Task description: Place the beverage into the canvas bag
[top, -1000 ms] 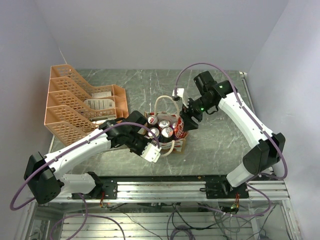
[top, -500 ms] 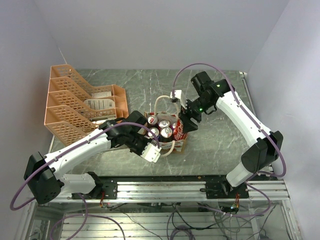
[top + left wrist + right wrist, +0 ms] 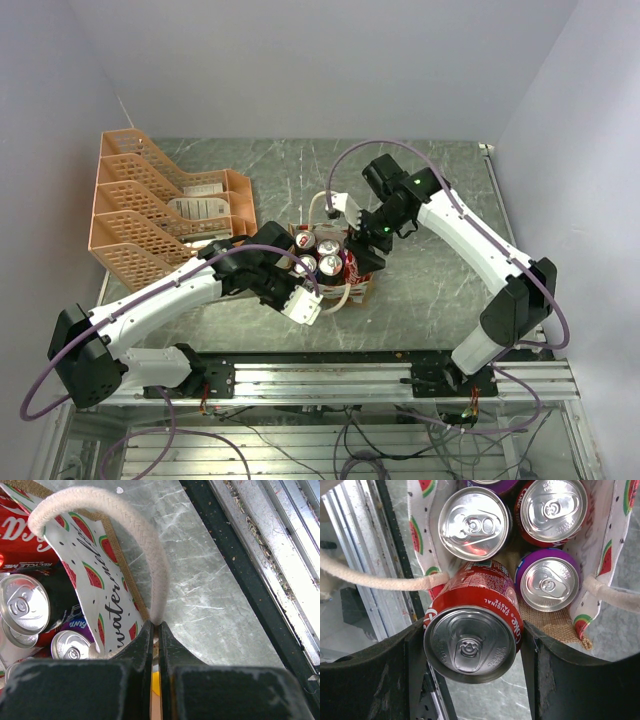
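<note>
Beverage can (image 3: 472, 625) clamped in right hand (image 3: 472, 647), tilted.

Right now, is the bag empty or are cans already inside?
Not empty. The right wrist view shows at least three cans standing inside the bag; the right gripper holds another red can at its edge.

A grey-green marbled table (image 3: 440, 285) carries an orange mesh tray rack (image 3: 160, 215) at its far left and, near the middle toward the front, a small canvas bag (image 3: 105, 595) standing upright.
</note>
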Available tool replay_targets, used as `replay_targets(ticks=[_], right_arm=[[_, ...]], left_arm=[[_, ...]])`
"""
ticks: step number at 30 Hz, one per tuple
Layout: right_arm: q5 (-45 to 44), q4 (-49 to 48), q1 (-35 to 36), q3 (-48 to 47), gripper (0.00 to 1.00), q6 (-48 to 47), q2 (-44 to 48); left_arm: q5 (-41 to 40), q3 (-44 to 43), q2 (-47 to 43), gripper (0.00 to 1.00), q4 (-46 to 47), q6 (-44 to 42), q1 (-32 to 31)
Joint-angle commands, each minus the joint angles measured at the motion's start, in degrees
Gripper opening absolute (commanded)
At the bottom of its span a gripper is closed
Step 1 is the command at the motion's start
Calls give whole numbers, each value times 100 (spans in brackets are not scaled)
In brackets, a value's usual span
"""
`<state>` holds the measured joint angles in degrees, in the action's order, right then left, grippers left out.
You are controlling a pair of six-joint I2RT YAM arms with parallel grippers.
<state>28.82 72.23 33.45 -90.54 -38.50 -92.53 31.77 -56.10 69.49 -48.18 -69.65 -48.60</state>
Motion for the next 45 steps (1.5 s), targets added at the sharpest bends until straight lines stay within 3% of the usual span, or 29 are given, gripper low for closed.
replay_targets(ticks=[1,9,15,21,45], right_arm=[[-331,-155,137,179,0,459,16],[-383,-498,311,586,1,566,132],[-453,-666,424,947,11,463,156],[-467,-776,444,1109,29,352,198],[-588,-1001,488,1512,72,370,257]], left_arm=[[201,-91,-15,7,41,19,-68],[206,-108,6,7,31,8,-66],[224,-121,25,7,26,12,-67],[209,-112,10,7,32,11,-65],[164,-16,-68,7,99,63,-69]])
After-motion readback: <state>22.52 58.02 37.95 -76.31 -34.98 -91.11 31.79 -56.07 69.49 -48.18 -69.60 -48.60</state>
